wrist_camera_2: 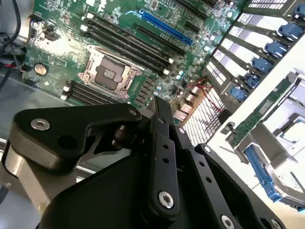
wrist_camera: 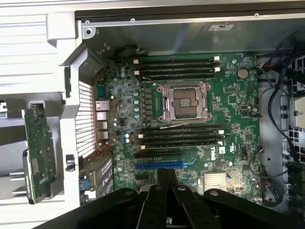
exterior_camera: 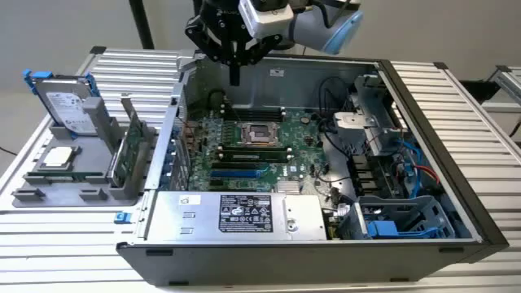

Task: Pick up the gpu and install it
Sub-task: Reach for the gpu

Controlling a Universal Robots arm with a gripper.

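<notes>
The black gripper (exterior_camera: 234, 78) hangs at the top centre of the exterior view, above the open dark computer case (exterior_camera: 285, 262). Its 2 fingers are pressed together and empty. The flat green gpu (exterior_camera: 133, 149) stands upright in the grey plastic rack (exterior_camera: 73, 183) at the frame's left.

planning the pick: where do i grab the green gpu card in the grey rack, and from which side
Probably take the green gpu card by its top edge, from above, jaws across its thin faces. It stands on edge in the grey slotted rack, so only that upper edge is free.
</notes>
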